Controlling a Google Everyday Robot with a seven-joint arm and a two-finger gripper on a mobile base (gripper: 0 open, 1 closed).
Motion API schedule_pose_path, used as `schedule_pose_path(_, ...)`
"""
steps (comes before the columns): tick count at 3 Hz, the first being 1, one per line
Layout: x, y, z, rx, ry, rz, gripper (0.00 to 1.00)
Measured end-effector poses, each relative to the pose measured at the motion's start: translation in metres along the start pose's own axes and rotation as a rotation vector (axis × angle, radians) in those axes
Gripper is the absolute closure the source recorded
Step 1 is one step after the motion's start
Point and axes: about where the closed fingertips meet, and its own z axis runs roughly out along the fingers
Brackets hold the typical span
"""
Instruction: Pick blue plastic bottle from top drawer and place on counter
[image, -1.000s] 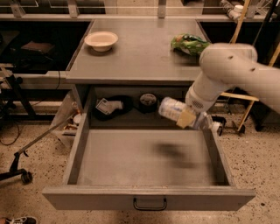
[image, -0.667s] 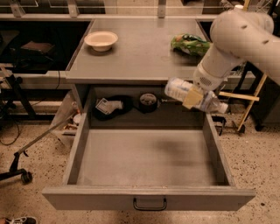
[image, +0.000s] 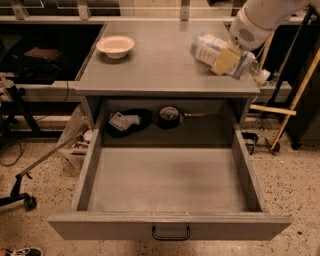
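**Item 1. Top drawer** (image: 170, 226): standing pulled out toward the viewer, with its loop handle (image: 171, 233) at the middle of the front panel. It is no longer holding the bottle.

**Item 2. Cabinet recess behind the drawer's back edge:** holding a crumpled white item (image: 124, 120) on something dark, and a round dark object (image: 169, 116). What these are cannot be told.

**Item 3. Surface** (image: 160, 67): carrying a white bowl (image: 115, 46) near its far left corner.

**Item 4. Blue plastic bottle** (image: 206, 48): held sideways and tilted above the surface, near its right edge. Its cap end seems to be projecting past that edge, and it is not touching down.

**Item 5. Pincer** (image: 226, 60): clenching the bottle across its middle, with the arm reaching in from the far right corner.

**Handling note:** the placing step is under way.
- The bottle wants bringing inward from the right edge, so the cap end is sitting over grey.
- It then wants lowering until its side is resting.
- Releasing should come only after that, since a round body is likely to roll.
- The bowl is sitting well apart and is posing no obstacle.
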Motion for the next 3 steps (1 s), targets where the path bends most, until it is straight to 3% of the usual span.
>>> schedule_pose_path(1,-0.056,-0.008,0.003,-0.015,-0.073,-0.026,1.00)
schedule_pose_path(2,-0.104,-0.009,0.044,-0.051,-0.116,-0.012,1.00)
schedule_pose_path(3,-0.129,-0.018,0.081,-0.027,-0.140,0.075,1.00)
